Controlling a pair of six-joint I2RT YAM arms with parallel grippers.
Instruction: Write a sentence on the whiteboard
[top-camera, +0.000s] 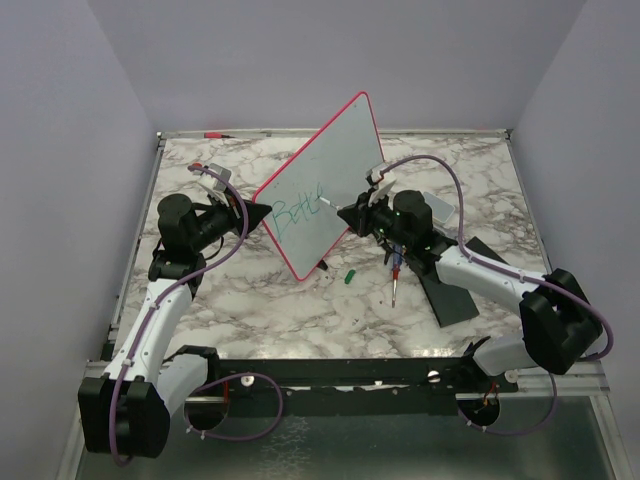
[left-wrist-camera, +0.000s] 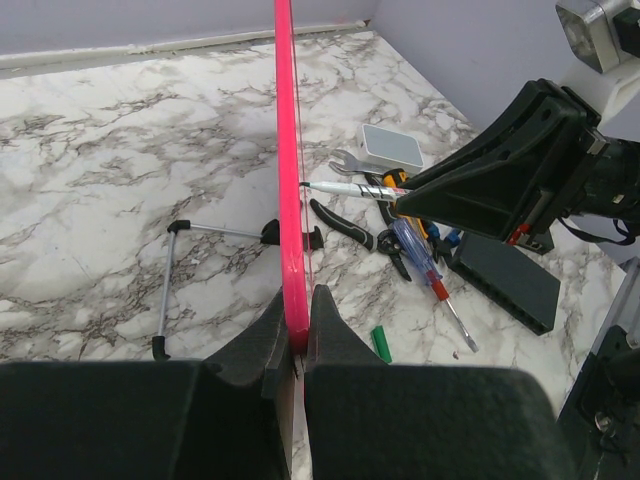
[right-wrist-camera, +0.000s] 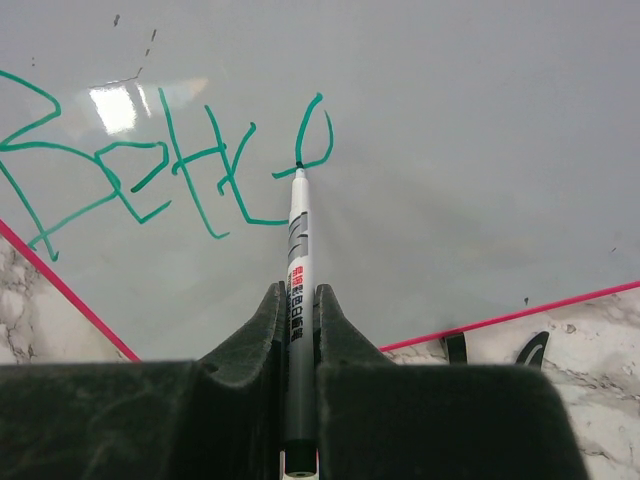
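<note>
My left gripper (left-wrist-camera: 296, 322) pinches the whiteboard (left-wrist-camera: 288, 150) by its rim, holding it tilted so my right gripper (right-wrist-camera: 297, 305), clamping a marker (right-wrist-camera: 298, 225), can write.

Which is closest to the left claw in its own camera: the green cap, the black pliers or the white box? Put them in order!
From the left claw:
1. Green cap, lying just to its right.
2. Black pliers, farther out, right of the whiteboard.
3. White box, farthest back on the right.
</note>
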